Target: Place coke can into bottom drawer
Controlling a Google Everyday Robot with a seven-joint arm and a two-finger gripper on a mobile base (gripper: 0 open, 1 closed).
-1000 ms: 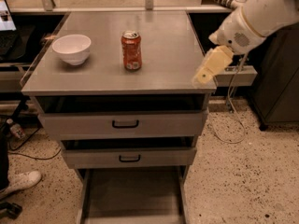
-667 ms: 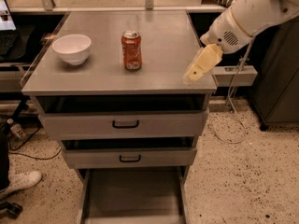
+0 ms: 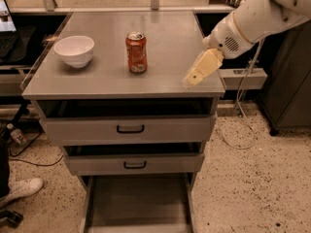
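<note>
Bench [image 3: 170, 42] steel; coke can [image 3: 136, 52] upright mid-top, bottom drawer [image 3: 138, 203] open below it. My gripper [image 3: 192, 77] hangs right of the can, well apart, carrying nothing; open or closed, cannot tell. Risk: a low sideways approach clips the can and topples it.

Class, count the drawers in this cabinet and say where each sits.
3: the top drawer under the tabletop, the middle drawer below it, the bottom drawer pulled open lowest. The gripper hovers over the tabletop's right edge.
</note>
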